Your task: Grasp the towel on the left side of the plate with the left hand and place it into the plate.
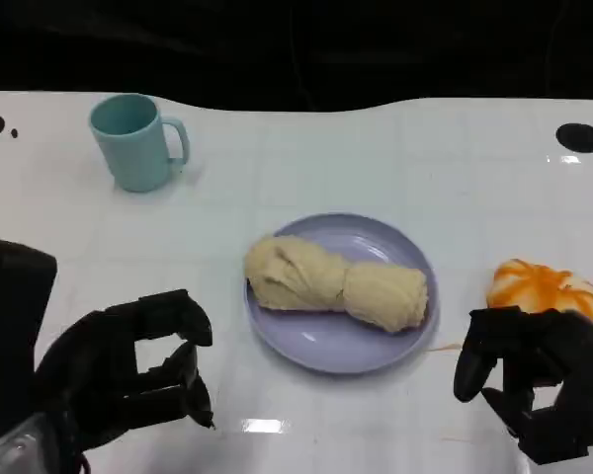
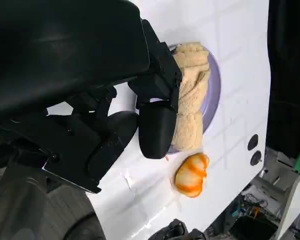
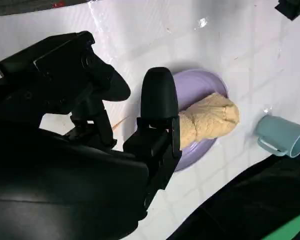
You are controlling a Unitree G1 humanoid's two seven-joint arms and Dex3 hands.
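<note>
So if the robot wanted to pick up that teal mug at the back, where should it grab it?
Probably around the body of the teal mug, coming from the side opposite the handle. The mug stands upright with its opening up, and the handle sticks out toward the plate, so the far side is smooth and bare. The left hand is the nearer one, and its fingers hold nothing.

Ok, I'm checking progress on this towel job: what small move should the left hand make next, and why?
Probably just pull the left hand back to rest. The towel already lies in the plate, and the hand holds nothing, apart from the plate on its right.
</note>
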